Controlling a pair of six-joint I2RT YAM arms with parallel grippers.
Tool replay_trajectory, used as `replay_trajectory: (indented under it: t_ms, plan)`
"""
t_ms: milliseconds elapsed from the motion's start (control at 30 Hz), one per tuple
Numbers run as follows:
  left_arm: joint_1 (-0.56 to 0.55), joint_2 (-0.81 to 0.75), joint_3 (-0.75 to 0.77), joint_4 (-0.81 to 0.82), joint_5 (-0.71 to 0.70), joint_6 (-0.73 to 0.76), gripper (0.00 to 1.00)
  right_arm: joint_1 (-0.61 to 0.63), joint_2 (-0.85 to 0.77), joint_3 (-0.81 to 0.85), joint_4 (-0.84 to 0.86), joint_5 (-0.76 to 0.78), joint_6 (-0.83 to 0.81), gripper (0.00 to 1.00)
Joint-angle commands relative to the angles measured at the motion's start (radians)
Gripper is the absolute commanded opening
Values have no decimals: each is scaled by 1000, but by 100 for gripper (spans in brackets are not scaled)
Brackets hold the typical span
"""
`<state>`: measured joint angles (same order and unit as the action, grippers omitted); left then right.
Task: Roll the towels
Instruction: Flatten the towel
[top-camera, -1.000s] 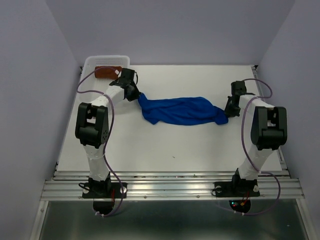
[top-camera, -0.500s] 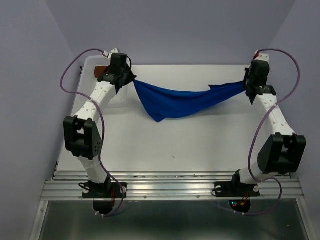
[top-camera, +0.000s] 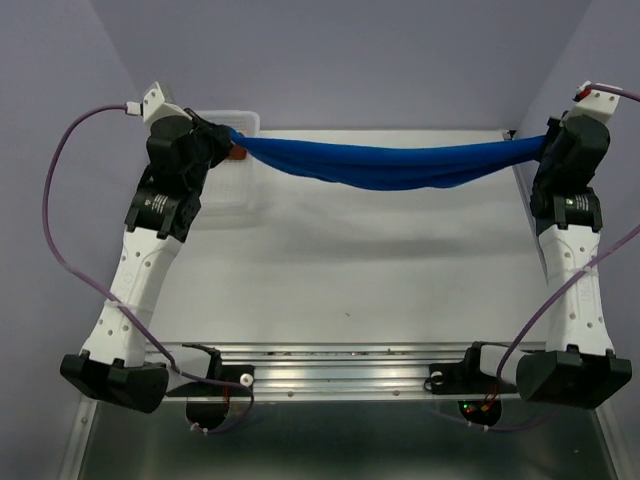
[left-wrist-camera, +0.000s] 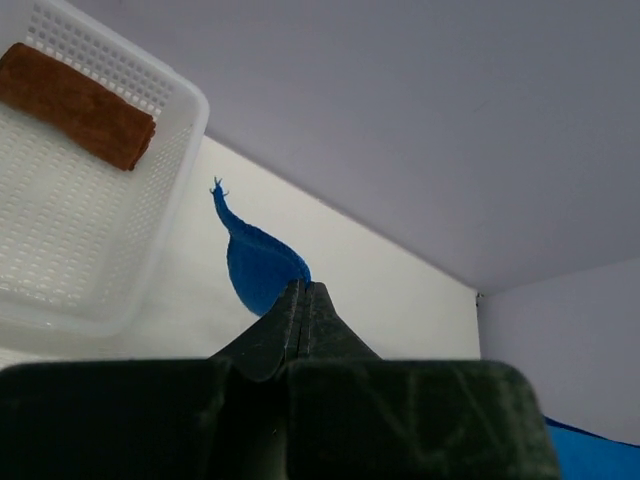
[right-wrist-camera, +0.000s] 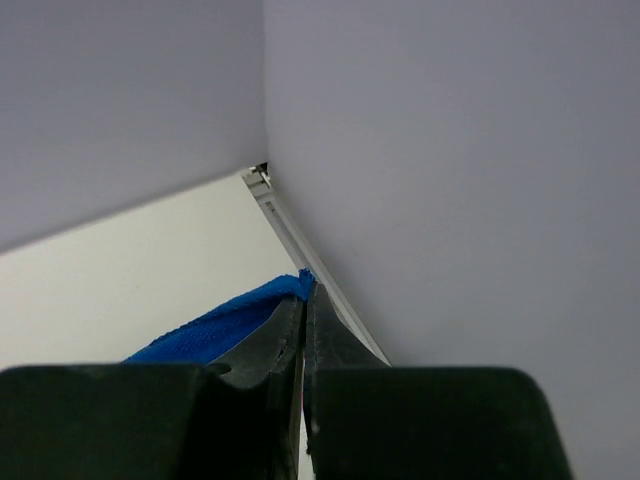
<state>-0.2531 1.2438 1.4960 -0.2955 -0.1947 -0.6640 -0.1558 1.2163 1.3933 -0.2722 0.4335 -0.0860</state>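
1. The blue towel (top-camera: 385, 167) hangs in the air, stretched from just above the white basket (top-camera: 222, 205) out to the right. It is bunched into a rope with a shallow sag in the middle, clear of the worktop (top-camera: 350, 270).
2. The rust-brown towel (left-wrist-camera: 75, 104) lies inside the basket, looking already rolled or folded.
3. The left fingers (left-wrist-camera: 288, 318) are pressed together on the towel end nearest the basket. The right fingers (right-wrist-camera: 287, 330) are pressed together on the end farthest from it, close to the side wall.
4. Risk: each hold looks like a small pinch of corner, so more pull between the arms could probably slip one end free and drop the cloth in a heap.
5. Risk: lowered as bunched as it is, the towel would likely land creased and roll unevenly.
6. Risk: its near end sits over the basket, so it could drape across the rim or catch there.
7. Only the top view shows the whole span and the sag. There the left arm hides nearly all of the brown towel.
8. The left wrist view shows that towel in the basket, plus a blue corner poking past the fingertips.
9. The right wrist view shows how little cloth its pinch holds, and no basket.
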Motion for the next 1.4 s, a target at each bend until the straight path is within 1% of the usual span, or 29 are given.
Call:
replay_trajectory:
  t_ms: [0, 133, 233, 267, 333, 367, 400, 433, 467, 500, 533, 567, 600, 667, 700, 767, 867, 933, 967, 1000, 1033, 1067, 1133, 1167, 1200, 1267, 1300, 1333, 1367]
  plan:
    - [3, -73, -80, -2, 56, -51, 0, -7, -89, 21, -36, 13, 11, 1]
    - [-11, -84, -125, -25, 77, -74, 0, -7, -100, -19, -71, 1, 57, 1]
    - [-17, 9, -111, -47, 95, -75, 0, -16, -48, -25, -128, 1, 66, 1]
    - [-20, 41, -100, -44, 115, -71, 0, -28, 1, -34, -146, -12, 71, 1]
    - [-34, 165, -80, -37, 126, -68, 0, -54, 58, -42, -156, -82, 84, 1]
    - [-38, 269, -38, -40, 142, -56, 0, -63, 118, -48, -156, -140, 84, 1]
    - [-43, 325, -5, -40, 152, -46, 0, -77, 152, -47, -154, -157, 84, 1]
    - [-57, 386, 69, -45, 164, -42, 0, -77, 188, -43, -151, -173, 116, 1]
    - [-63, 446, 117, -65, 184, -30, 0, -86, 228, -36, -150, -188, 112, 1]
    - [-70, 577, 169, -79, 187, -2, 0, -87, 306, -18, -148, -202, 111, 1]
    - [-78, 647, 226, -105, 181, 1, 1, -87, 346, -8, -142, -210, 111, 1]
    - [-84, 780, 371, -175, 189, 20, 26, -87, 417, 18, -139, -217, 100, 1]
    - [-89, 840, 451, -223, 181, 14, 42, -96, 448, 33, -134, -210, 104, 1]
    - [-98, 939, 611, -309, 161, 27, 67, -96, 492, 58, -131, -216, 109, 1]
    - [-112, 988, 720, -345, 134, 23, 99, -96, 505, 64, -118, -217, 115, 1]
    - [-117, 999, 765, -340, 130, 32, 99, -96, 517, 64, -104, -249, 121, 1]
    - [-118, 947, 715, -301, 155, 32, 99, -96, 520, 46, -90, -265, 150, 1]
    - [-121, 858, 595, -286, 149, 35, 99, -96, 520, 30, -88, -245, 161, 1]
    - [-132, 823, 479, -281, 135, 30, 99, -96, 522, 23, -88, -236, 176, 1]
    - [-141, 737, 405, -259, 127, 30, 99, -96, 523, 6, -87, -224, 183, 1]
    - [-159, 689, 335, -249, 114, 17, 99, -96, 523, -2, -88, -216, 195, 1]
    - [-169, 596, 181, -220, 112, -5, 99, -96, 523, -19, -87, -210, 207, 1]
    - [-189, 510, 31, -199, 106, -48, 99, -96, 526, -34, -84, -217, 218, 1]
    - [-202, 472, -103, -186, 107, -69, 99, -96, 526, -40, -79, -219, 227, 2]
    - [-207, 403, -170, -182, 109, -121, 99, -96, 528, -51, -76, -222, 233, 2]
    - [-210, 341, -285, -168, 130, -163, 99, -96, 531, -53, -74, -226, 235, 2]
    - [-216, 288, -387, -128, 141, -193, 99, -96, 529, -53, -74, -226, 235, 2]
    - [-219, 263, -429, -108, 150, -212, 99, -96, 531, -56, -73, -237, 235, 2]
    - [-224, 246, -497, -52, 179, -215, 99, -96, 531, -57, -71, -239, 236, 2]
